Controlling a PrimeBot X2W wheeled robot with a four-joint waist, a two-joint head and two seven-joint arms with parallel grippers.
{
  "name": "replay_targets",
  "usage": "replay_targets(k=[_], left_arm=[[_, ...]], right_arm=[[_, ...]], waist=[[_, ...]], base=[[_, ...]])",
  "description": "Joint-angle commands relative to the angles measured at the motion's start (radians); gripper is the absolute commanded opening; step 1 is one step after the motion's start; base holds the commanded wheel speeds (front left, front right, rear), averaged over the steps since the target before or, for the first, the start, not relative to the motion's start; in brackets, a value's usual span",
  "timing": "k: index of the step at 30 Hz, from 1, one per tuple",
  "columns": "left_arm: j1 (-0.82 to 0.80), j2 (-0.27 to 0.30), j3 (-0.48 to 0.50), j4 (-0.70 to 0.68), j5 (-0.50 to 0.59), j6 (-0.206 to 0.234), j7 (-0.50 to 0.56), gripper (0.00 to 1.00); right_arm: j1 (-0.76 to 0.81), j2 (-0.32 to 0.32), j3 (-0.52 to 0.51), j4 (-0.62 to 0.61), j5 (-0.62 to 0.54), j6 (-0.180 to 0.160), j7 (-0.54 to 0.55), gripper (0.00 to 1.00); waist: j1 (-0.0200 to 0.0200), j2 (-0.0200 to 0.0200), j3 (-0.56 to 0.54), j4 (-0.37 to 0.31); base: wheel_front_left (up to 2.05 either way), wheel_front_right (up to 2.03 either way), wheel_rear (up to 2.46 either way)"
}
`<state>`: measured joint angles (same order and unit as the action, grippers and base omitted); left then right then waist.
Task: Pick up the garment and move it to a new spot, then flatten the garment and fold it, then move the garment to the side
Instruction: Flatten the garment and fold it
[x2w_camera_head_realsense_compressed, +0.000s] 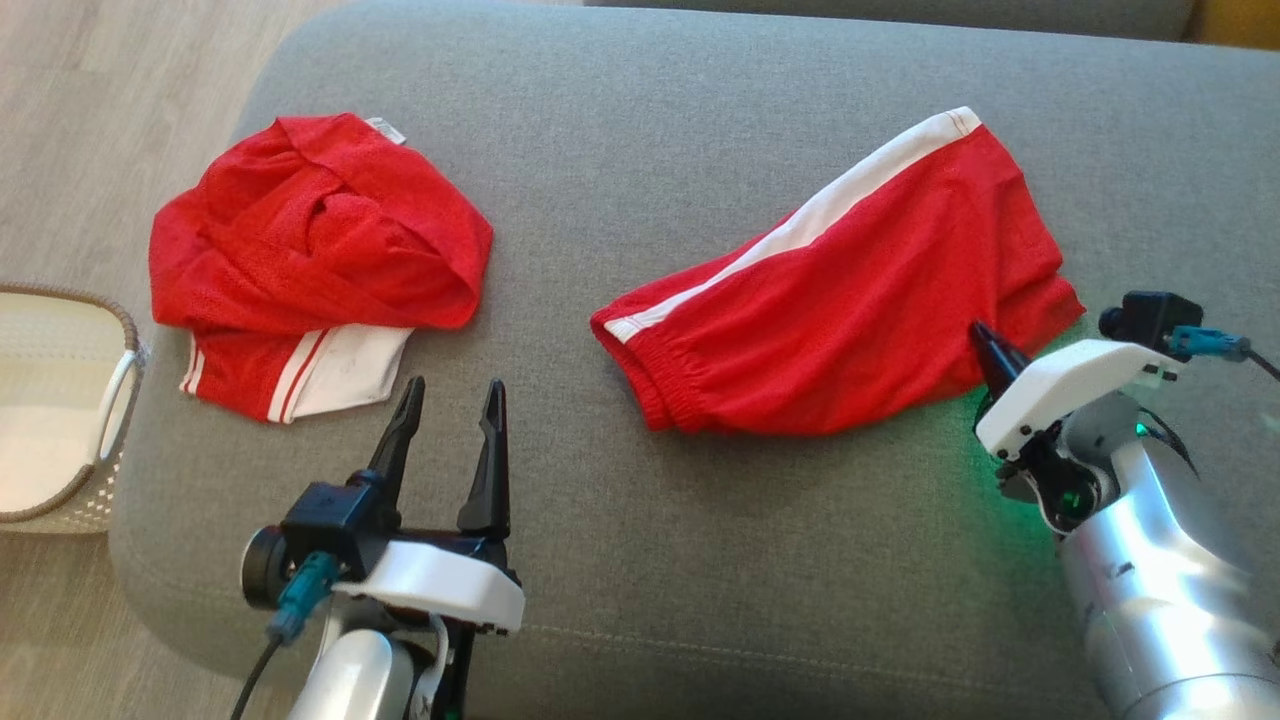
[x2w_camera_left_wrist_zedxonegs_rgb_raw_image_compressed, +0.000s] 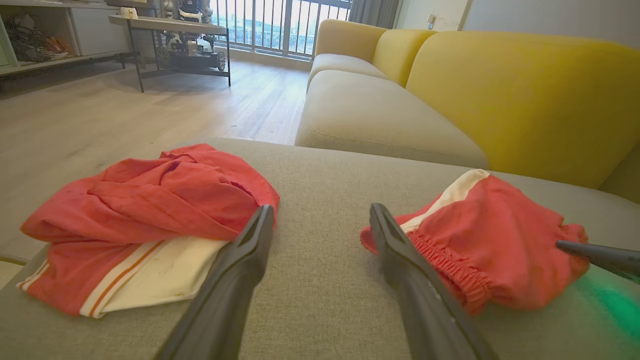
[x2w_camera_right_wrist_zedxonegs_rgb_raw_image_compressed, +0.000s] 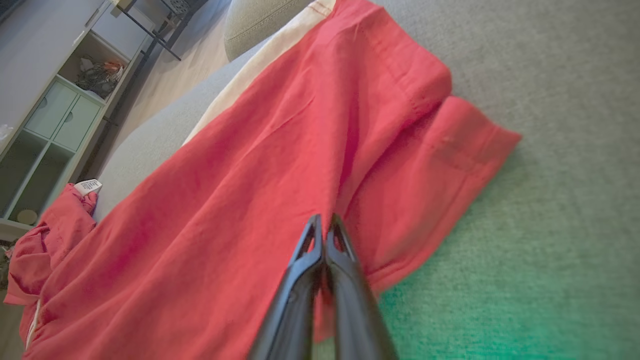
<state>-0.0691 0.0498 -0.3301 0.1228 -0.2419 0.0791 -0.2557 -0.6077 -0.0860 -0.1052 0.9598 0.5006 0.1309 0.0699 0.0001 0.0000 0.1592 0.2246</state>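
Grey sofa seat (x2w_camera_head_realsense_compressed: 640, 150), edge of red shorts (x2w_camera_head_realsense_compressed: 850, 300) inside the closed right pincer (x2w_camera_right_wrist_zedxonegs_rgb_raw_image_compressed: 324, 222).

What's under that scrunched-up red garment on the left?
White cloth with red stripes pokes out beneath the red garment, on the grey cushion. The rest underneath is covered.

Grey fabric cushion (x2w_camera_head_realsense_compressed: 640, 150), broad and flat. Left side: crumpled red garment (x2w_camera_head_realsense_compressed: 310, 240), its white, red-striped part at the near edge. Right side: red shorts (x2w_camera_head_realsense_compressed: 850, 320) with a white side stripe, loosely spread. The two lie well apart.
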Motion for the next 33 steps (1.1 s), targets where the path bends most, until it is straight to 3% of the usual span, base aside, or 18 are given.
replay_targets(k=[1, 18, 33], left_arm=[[-0.040, 0.001, 0.029, -0.027, -0.007, 0.004, -0.006, 1.00], [0.000, 0.000, 0.029, 0.002, -0.004, -0.004, -0.006, 1.00], [0.027, 0.000, 0.024, 0.009, 0.003, -0.012, -0.006, 1.00]], right_arm=[[-0.044, 0.001, 0.026, -0.026, 0.006, 0.000, -0.003, 0.00], [0.051, -0.002, 0.106, -0.076, 0.086, 0.000, -0.060, 0.00], [0.130, -0.010, 0.109, -0.094, 0.014, 0.000, -0.063, 0.00]], waist=[[-0.0001, 0.0000, -0.001, 0.000], [-0.0001, 0.0000, -0.078, -0.049], [-0.0001, 0.0000, -0.108, -0.058]], base=[[0.00, 0.00, 0.00], [0.00, 0.00, 0.00], [0.00, 0.00, 0.00]])
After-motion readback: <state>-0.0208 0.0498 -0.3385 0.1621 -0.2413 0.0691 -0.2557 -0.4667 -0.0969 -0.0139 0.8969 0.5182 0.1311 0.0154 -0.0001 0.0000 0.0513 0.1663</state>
